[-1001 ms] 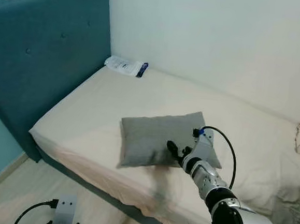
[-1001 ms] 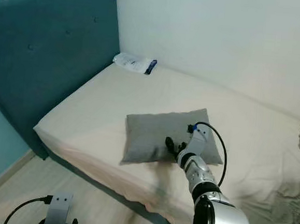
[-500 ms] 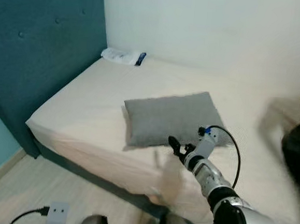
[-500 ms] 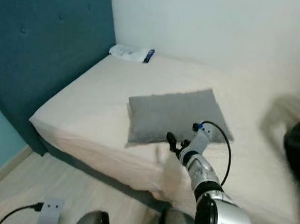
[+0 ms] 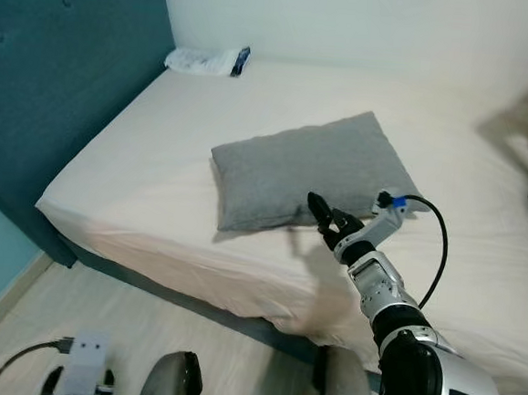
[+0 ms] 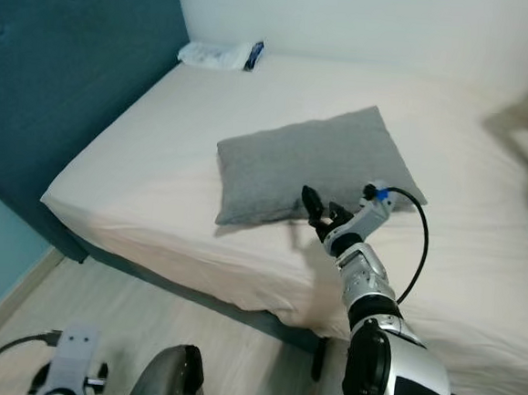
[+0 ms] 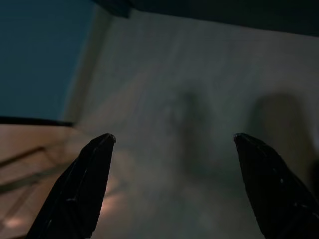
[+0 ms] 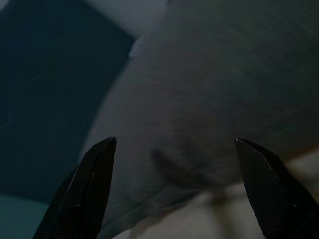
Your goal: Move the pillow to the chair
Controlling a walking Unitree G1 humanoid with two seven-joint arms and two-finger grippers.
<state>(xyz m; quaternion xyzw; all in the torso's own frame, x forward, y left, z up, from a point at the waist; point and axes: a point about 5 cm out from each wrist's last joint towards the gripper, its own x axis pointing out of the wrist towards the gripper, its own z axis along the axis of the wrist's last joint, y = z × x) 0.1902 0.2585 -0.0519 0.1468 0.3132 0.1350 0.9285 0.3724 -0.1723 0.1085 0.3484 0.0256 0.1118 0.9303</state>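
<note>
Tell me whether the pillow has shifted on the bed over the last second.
Cannot tell. The camera itself moved. The pillow lies about as far from the white packet by the headboard as before; right gripper open at its near edge.

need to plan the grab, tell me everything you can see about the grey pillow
The grey pillow is a plump rectangle of plain woven-looking fabric, lying flat and slightly askew on the cream sheet of the bed, near the front edge. One short end points toward the teal headboard. Nothing rests on it. The right gripper is at its near long edge, fingers open and aimed at it; contact cannot be told.
</note>
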